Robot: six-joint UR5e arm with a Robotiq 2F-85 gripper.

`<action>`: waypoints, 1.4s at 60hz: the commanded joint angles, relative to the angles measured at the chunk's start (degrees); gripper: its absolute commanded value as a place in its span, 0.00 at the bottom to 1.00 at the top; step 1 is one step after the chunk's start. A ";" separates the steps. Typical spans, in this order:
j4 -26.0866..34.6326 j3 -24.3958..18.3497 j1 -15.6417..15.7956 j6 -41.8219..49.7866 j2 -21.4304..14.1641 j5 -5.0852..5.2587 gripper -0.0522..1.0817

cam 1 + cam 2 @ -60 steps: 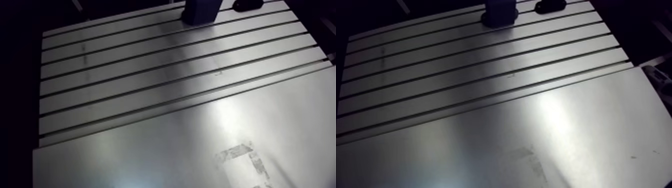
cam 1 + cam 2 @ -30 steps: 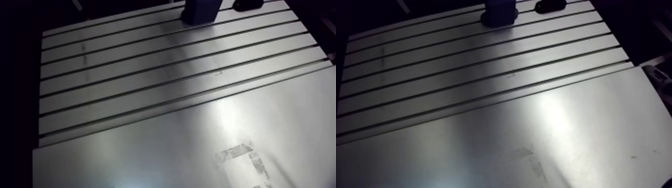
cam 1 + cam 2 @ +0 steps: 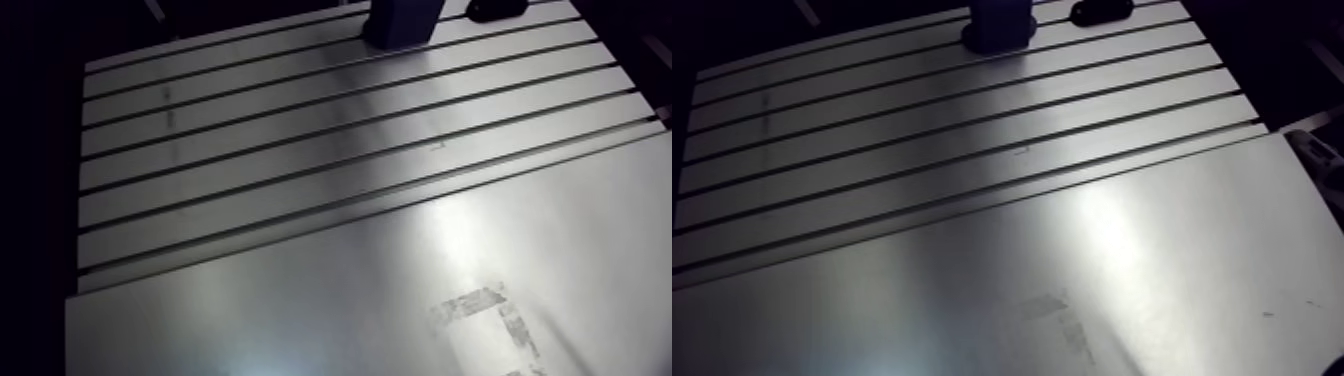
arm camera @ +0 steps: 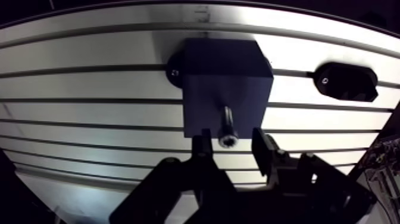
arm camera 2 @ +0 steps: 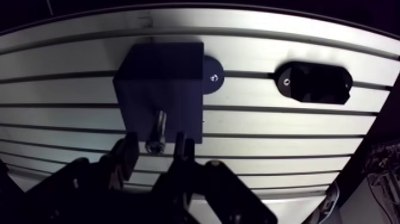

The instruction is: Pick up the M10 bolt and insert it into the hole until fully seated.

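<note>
In the wrist view a dark cuboid block (image 4: 220, 71) stands on the slotted table (image 4: 89, 65). A steel bolt (image 4: 227, 119) sticks up out of the block's top face, its socket head toward the camera. My gripper (image 4: 231, 140) hangs over the bolt head, one finger on each side of it. A small gap shows on both sides, so the gripper is open and holds nothing. How deep the bolt sits in the hole cannot be made out. In the arm view the block (image 3: 400, 22) is at the table's far edge, and the gripper is out of that view.
A black oblong plate (image 4: 346, 81) is fixed to the table beside the block, a slot or two away. A round black foot (image 4: 174, 71) pokes out from under the block. A smooth metal sheet (image 3: 400, 290) covers the near part of the table.
</note>
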 commanded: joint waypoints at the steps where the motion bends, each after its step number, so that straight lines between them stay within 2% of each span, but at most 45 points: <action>1: -0.24 0.05 -0.05 -0.50 -0.09 -0.02 0.05; 22: -0.33 -0.04 -0.05 -0.34 -0.09 -0.10 0.05; 36: -0.86 1.88 1.09 0.69 -2.07 -0.10 0.05; 38: -1.90 2.87 1.47 1.47 -3.30 -0.10 0.05; 40: -5.28 5.84 1.62 3.01 -6.55 -0.13 0.05; 43: -7.05 7.20 1.62 3.24 -8.23 -0.11 0.05; 44: -8.74 8.67 1.77 3.35 -9.75 0.20 0.05; 45: -8.74 8.67 1.77 3.35 -9.75 0.20 0.05; 46: -10.26 10.16 2.02 3.59 -11.62 0.54 0.05; 47: -10.26 10.16 2.02 3.59 -11.62 0.54 0.05; 50: -12.77 12.92 2.48 3.88 -15.49 0.35 0.05; 51: -12.77 12.92 2.48 3.88 -15.49 0.35 0.05; 53: -15.69 15.94 2.59 4.14 -18.79 0.59 0.05; 55: -15.69 15.94 2.59 4.14 -18.79 0.59 0.05; 56: -17.36 17.68 2.66 4.23 -20.38 0.67 0.05; 57: -17.36 17.68 2.66 4.23 -20.38 0.67 0.05; 58: -19.10 19.36 2.67 4.62 -22.03 0.76 0.05; 62: -21.67 22.47 2.91 6.23 -24.74 0.79 0.05; 67: -22.32 26.73 3.62 7.25 -28.29 0.85 0.05; 76: -22.22 29.45 3.72 9.73 -31.68 1.53 0.05; 80: -22.13 29.68 4.15 9.87 -33.89 2.88 0.05; 84: -21.97 29.84 4.26 9.88 -35.39 3.46 0.05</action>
